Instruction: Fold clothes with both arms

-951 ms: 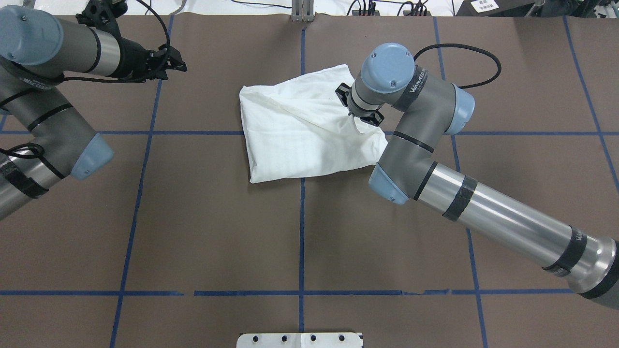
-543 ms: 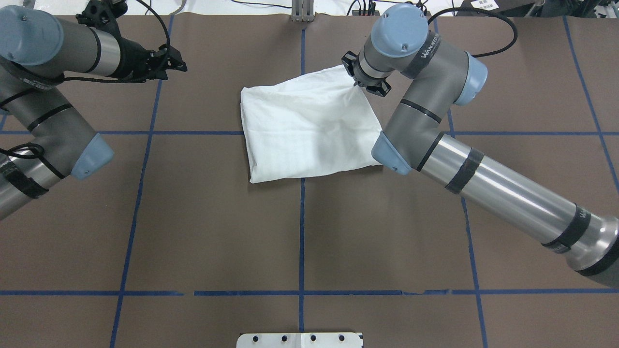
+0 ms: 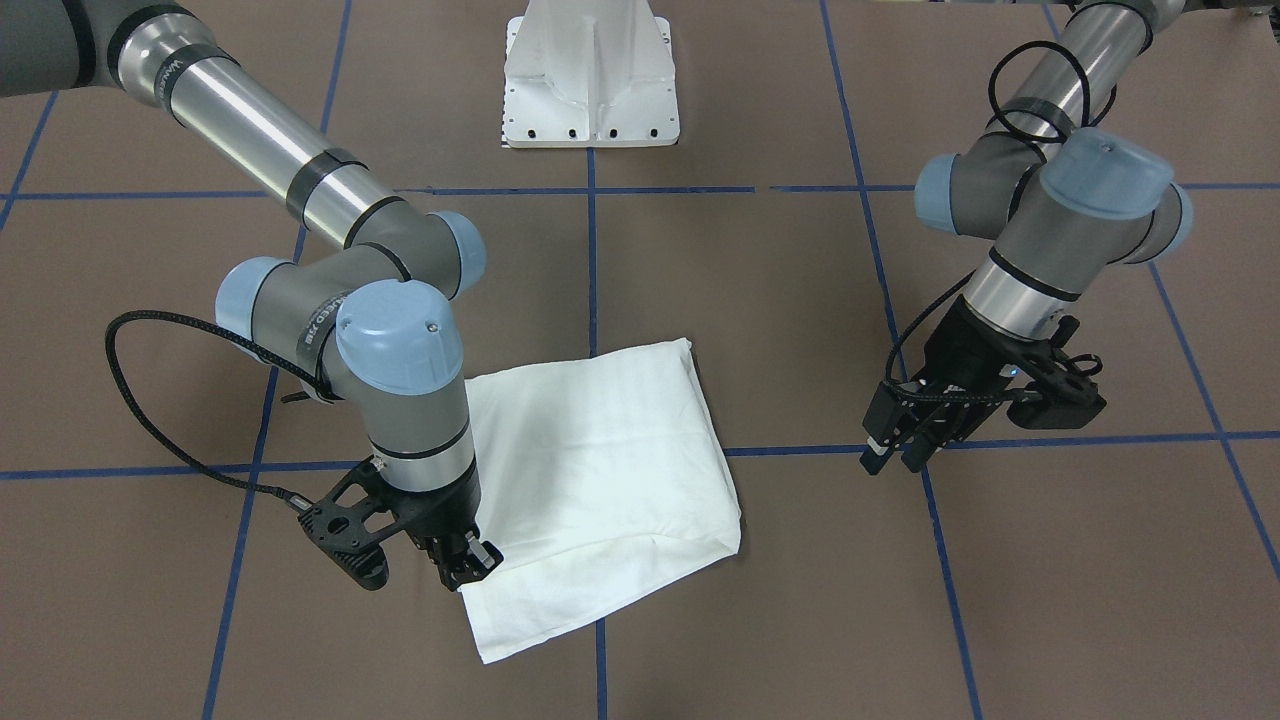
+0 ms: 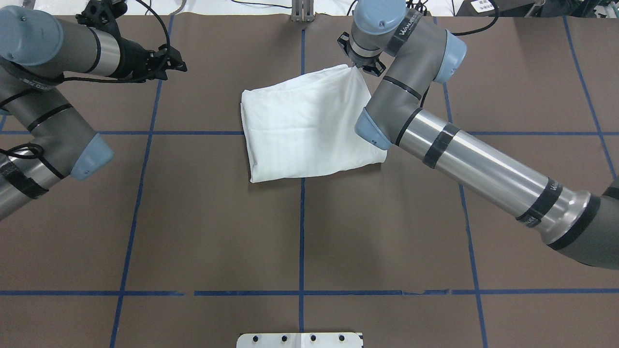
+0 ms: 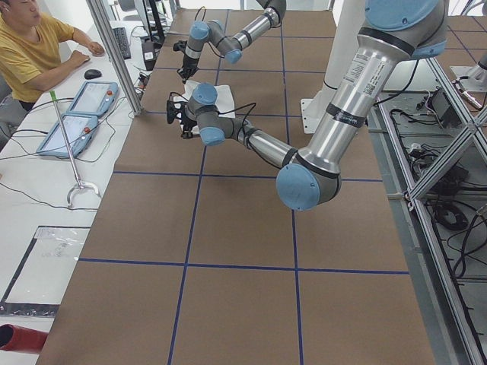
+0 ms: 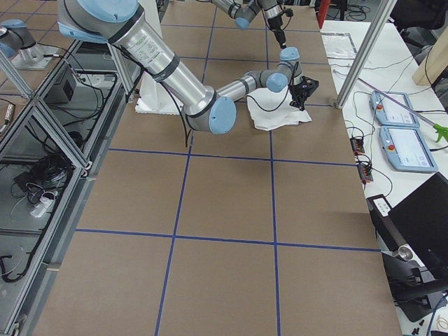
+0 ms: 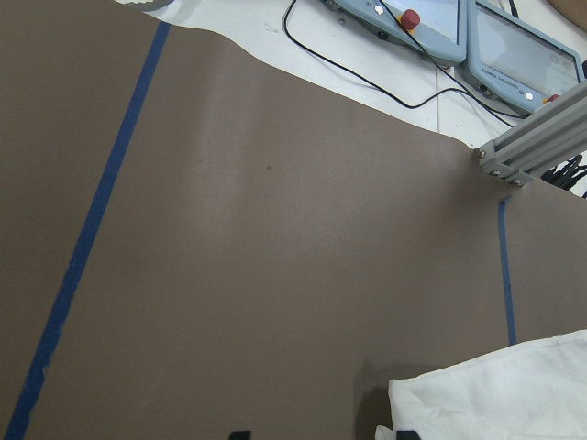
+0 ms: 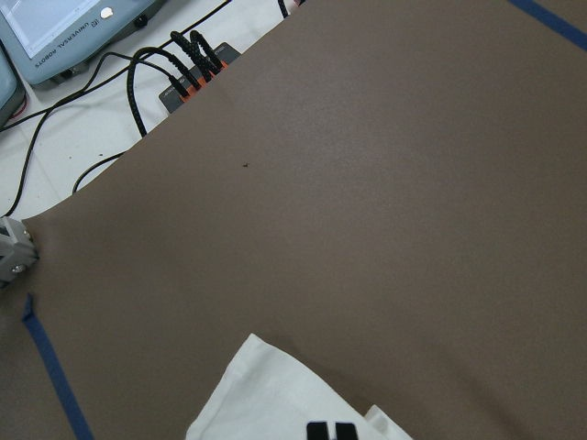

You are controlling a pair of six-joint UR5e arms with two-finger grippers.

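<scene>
Now the folded T-shirt [image 3: 600,460] was pinched at its corner by the right gripper [image 3: 468,570], cloth spread just beside it; the left gripper [image 3: 890,461] was held parted, well apart from it.

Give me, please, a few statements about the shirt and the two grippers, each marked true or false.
1. The T-shirt lies folded in a rough rectangle on the table. True.
2. The left gripper grips the T-shirt. False: it hangs open over bare table, apart from the cloth.
3. The right gripper is shut on a corner of the T-shirt. True.
4. The white pedestal base stands on the T-shirt. False: it stands apart from it, on the robot's side of the table.
</scene>
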